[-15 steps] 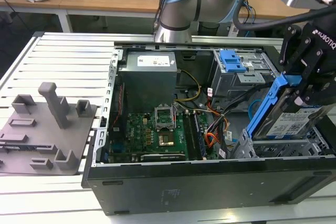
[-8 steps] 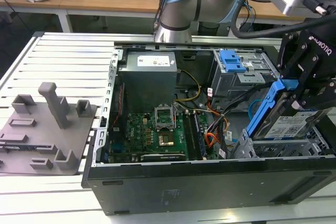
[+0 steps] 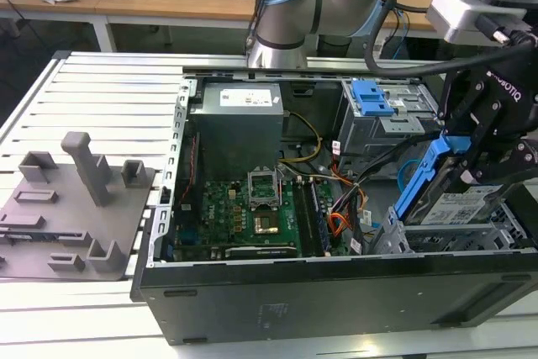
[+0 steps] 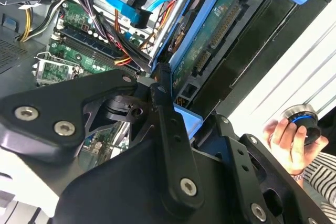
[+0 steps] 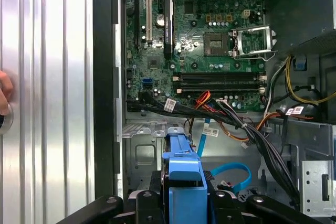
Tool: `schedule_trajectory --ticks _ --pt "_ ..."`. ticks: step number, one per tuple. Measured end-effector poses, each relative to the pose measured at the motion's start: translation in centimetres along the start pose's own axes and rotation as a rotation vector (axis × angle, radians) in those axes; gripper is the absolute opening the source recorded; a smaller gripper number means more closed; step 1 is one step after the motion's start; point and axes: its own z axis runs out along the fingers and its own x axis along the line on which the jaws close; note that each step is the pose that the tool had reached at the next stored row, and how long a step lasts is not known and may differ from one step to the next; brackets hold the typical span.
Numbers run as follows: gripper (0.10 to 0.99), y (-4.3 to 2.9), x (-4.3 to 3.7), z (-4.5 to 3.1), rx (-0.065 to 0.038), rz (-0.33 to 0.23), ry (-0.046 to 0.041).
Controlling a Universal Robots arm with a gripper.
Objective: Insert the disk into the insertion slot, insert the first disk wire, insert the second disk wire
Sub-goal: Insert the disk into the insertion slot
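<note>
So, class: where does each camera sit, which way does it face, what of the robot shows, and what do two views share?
Exterior view: off the arm, looking down into the open computer case; arm and gripper show, gripper holding the disk.
First wrist view: at the wrist, looking past the disk to the motherboard; gripper links show.
Second wrist view: at the wrist, looking along the disk's underside; gripper links show.
Shared: both wrist views show the motherboard and second disk wire.
</note>
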Motion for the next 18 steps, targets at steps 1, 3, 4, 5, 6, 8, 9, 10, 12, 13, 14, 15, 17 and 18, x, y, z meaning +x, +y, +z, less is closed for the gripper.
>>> schedule_trajectory --ticks 1,3,4,5,6,8,9,10,12,13,14,15,17,18 --pt "0.365 -0.01 0.0 0.15 0.0 0.0 0.0" --pt "0.365 -0.01 0.0 0.32 0.0 0.0 -0.0001" --pt "0.365 -0.02 0.0 0.5 0.0 0.0 0.0" --pt "0.365 -0.02 0.0 0.67 0.0 0.0 0.0" --pt "0.365 -0.02 0.0 0.76 0.0 0.0 0.0" --pt "0.365 -0.03 0.0 0.97 0.0 0.0 0.0002" --pt "0.365 -0.03 0.0 1.06 0.0 0.0 0.0002" --pt "0.365 -0.04 0.0 1.15 0.0 0.0 0.0002" --pt "0.365 -0.04 0.0 1.17 0.0 0.0 0.0002" --pt "0.365 -0.04 0.0 1.18 0.0 0.0 0.0" --pt "0.365 -0.04 0.0 1.19 0.0 0.0 0.0" --pt "0.365 -0.04 0.0 1.19 0.0 0.0 0.0" --pt "0.376 -0.04 0.0 1.2 0.0 0.0 0.0" --pt "0.439 -0.04 0.0 1.19 0.0 0.0 0.0001"
